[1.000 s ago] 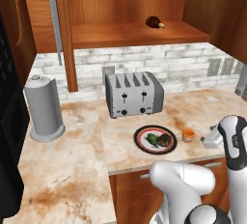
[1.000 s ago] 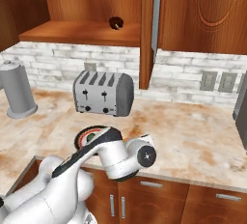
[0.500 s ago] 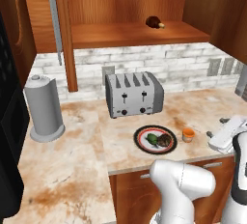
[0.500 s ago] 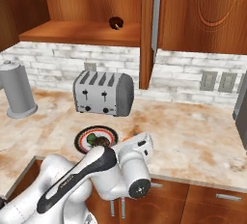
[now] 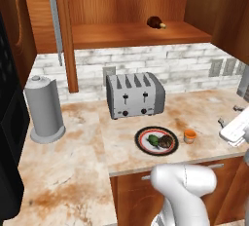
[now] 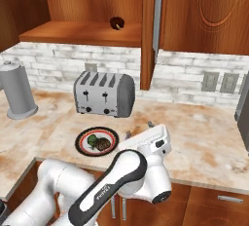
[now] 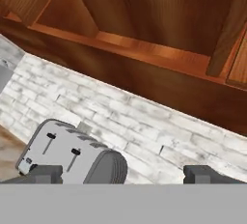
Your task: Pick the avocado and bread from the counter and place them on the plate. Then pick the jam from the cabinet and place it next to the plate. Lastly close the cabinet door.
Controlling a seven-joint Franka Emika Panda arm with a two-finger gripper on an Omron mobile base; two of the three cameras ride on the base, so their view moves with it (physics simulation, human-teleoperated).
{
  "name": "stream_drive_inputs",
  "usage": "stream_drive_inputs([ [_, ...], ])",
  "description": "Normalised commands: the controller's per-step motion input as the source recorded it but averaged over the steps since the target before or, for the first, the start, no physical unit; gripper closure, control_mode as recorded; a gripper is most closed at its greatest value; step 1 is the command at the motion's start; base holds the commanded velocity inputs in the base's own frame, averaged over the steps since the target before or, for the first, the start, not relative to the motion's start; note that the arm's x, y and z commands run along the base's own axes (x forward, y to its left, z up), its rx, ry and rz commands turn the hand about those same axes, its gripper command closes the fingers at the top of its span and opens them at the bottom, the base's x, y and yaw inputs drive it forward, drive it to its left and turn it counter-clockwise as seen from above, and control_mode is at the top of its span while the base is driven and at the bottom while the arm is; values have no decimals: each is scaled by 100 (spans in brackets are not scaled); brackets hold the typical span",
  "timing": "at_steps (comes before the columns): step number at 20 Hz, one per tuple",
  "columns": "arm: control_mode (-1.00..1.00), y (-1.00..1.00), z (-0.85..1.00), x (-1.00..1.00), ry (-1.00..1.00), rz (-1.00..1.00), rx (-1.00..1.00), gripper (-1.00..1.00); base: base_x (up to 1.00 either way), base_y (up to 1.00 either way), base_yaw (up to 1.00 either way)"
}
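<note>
Two foods, the avocado and bread, already sit on the plate, and the jam stands just right of that plate on the desk. The end effector hangs wide open and empty, so shutting the cabinet door looks next.

**Materials and finishes**

The cabinet is rendered in smooth reddish-brown wood. The desk is shown as polished, rust-stained marble. The toaster is finished in brushed grey metal. The avocado is rendered glossy, the bread rough.
</note>
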Motion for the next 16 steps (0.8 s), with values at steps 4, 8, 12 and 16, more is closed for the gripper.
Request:
stream_drive_inputs([
  [4, -100, -53, 37, 36, -17, 20, 0, -100, 0, 0, 0],
  [8, -100, -38, 5, 60, -7, 16, 0, -100, 0, 0, 0],
  [12, -100, -34, 5, 68, -6, 13, 0, -100, 0, 0, 0],
  [16, -100, -29, 7, 74, -7, 11, 0, -100, 0, 0, 0],
])
